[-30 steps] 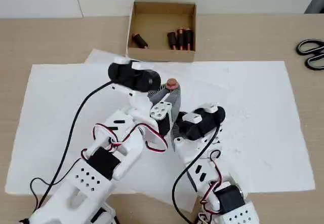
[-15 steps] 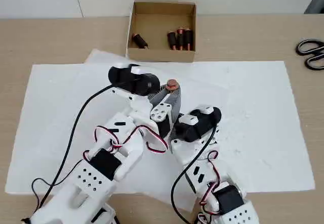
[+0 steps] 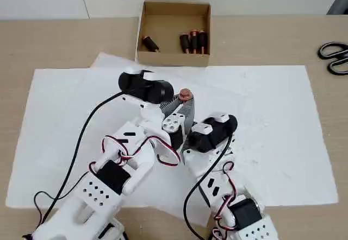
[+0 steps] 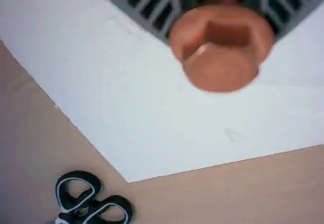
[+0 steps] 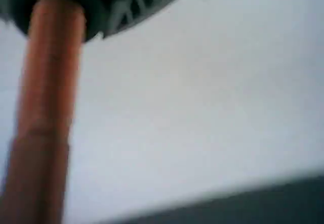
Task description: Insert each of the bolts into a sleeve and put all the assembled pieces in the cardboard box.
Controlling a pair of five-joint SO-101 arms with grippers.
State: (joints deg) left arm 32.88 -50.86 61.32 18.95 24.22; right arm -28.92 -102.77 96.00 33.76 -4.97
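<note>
- Bolt first: copper, its socket head facing my left wrist camera. From above it sits just toward twelve o'clock of the white sheet's centre, held above the paper.
- My left pincer is clenched on it, grey ribbed fingers on either side just behind the head.
- On the right wrist camera the copper shank runs into a dark collar I take for the sleeve. How deep it sits I can't judge.
- So I reckon I'm mid-insertion. To do it well, I should keep shank and bore on one line, push straight, and hold firm so the bolt can't twist in the ribs. I'd seat it fully before letting go.
- Pose: my left arm comes up from seven o'clock, wrist turned toward three. My right arm comes up from five o'clock, tucked close against the left.
- Right pincer: clenched or released, I cannot tell.
- The cardboard box waits at twelve o'clock with assembled pieces inside, well apart from the bolt.
- Scissors lie at two o'clock on the bare surface, out of my way.
</note>
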